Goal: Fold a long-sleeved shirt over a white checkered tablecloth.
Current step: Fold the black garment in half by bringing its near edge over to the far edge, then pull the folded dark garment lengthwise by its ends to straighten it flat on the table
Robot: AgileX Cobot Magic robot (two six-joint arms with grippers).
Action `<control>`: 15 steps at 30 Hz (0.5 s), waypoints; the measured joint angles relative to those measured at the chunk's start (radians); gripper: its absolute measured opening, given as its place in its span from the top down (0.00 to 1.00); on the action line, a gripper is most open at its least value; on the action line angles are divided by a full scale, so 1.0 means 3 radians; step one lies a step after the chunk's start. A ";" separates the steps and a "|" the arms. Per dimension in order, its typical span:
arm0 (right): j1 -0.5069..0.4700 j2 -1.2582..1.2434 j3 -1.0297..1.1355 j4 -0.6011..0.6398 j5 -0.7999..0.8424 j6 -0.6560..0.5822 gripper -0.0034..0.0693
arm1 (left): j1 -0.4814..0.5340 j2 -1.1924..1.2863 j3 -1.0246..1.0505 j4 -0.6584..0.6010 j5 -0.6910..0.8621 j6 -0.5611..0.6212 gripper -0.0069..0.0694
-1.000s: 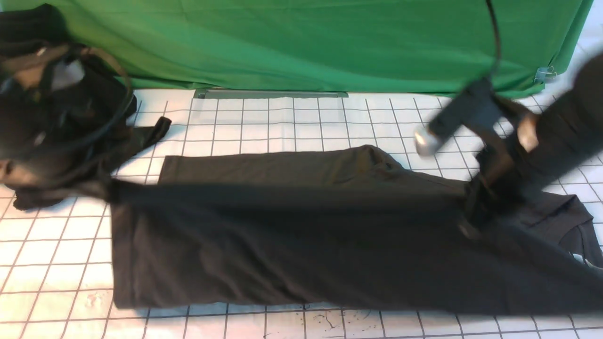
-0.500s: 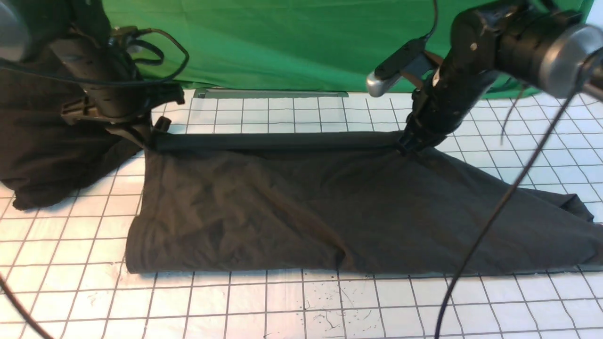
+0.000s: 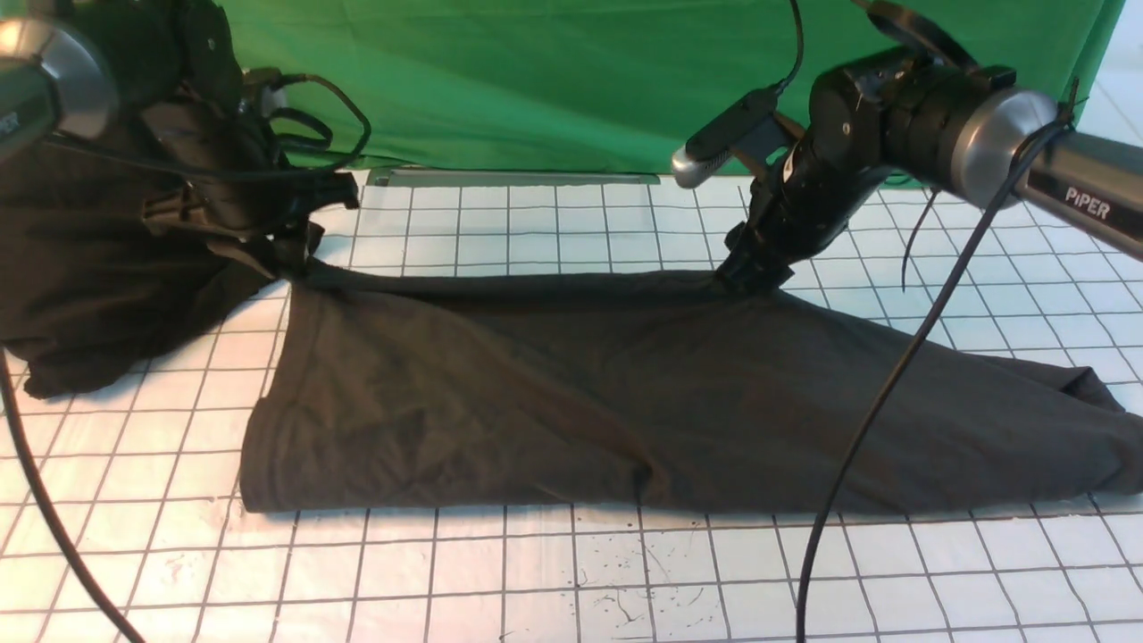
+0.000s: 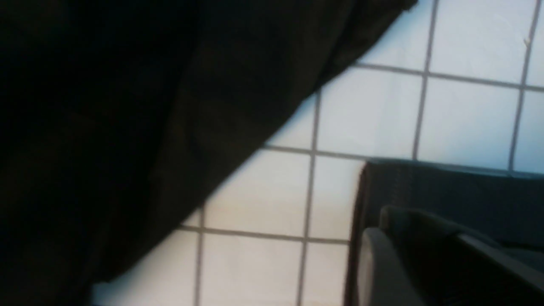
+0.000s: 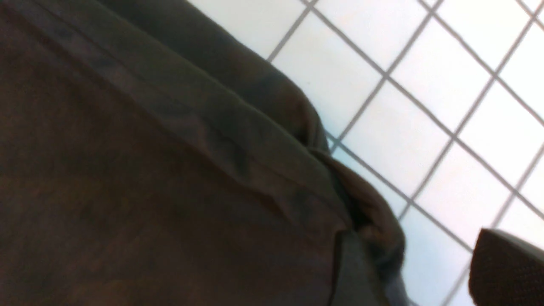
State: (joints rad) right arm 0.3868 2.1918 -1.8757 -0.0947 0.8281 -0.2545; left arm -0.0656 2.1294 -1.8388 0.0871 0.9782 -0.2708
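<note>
The long-sleeved shirt (image 3: 580, 402), dark brown-black, lies folded lengthwise across the white checkered tablecloth (image 3: 536, 223). My left gripper (image 3: 299, 259) is low at the shirt's far left corner. In the left wrist view its fingers (image 4: 374, 263) stand apart around a dark gap, the left gripper (image 4: 420, 225) at the shirt's hem (image 4: 446, 182). My right gripper (image 3: 748, 275) touches the far folded edge right of the middle. The right gripper (image 5: 420, 263) is open, bare tablecloth showing between its fingers and the shirt's hem (image 5: 255, 148) resting against one finger (image 5: 352, 272).
A blacker lumpy mass of cloth (image 3: 98, 295) lies at the far left under the left arm. Plain green fabric (image 3: 580, 80) hangs along the back. A black cable (image 3: 893, 384) droops from the right arm across the shirt, and another cable (image 3: 45, 518) runs at the near left.
Both grippers carried the shirt's lifted edge to the far side and lowered it. The edge, taut half a second ago, now sags, and the right jaws have parted.
</note>
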 joint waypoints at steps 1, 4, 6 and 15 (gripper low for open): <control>0.0000 -0.0017 -0.0044 0.0000 0.0084 0.0003 0.46 | 0.0003 0.0000 -0.0048 0.0089 0.0045 -0.0001 0.56; -0.0011 -0.0110 -0.0209 -0.0006 0.0366 0.0003 0.49 | 0.0031 0.0000 -0.0305 0.0224 0.0290 -0.0041 0.43; -0.0014 -0.0156 -0.0245 -0.0018 0.0430 0.0008 0.51 | 0.0034 0.0000 -0.0385 0.0231 0.0369 -0.0044 0.40; -0.0050 -0.0340 -0.0268 -0.0035 0.1106 0.0010 0.92 | -0.0170 -0.0123 -0.0477 -0.0580 0.0754 0.0582 0.77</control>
State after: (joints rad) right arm 0.3717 2.0897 -1.9560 -0.1051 1.1598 -0.2516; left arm -0.1167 2.0926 -1.9819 -0.0869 1.2044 -0.0961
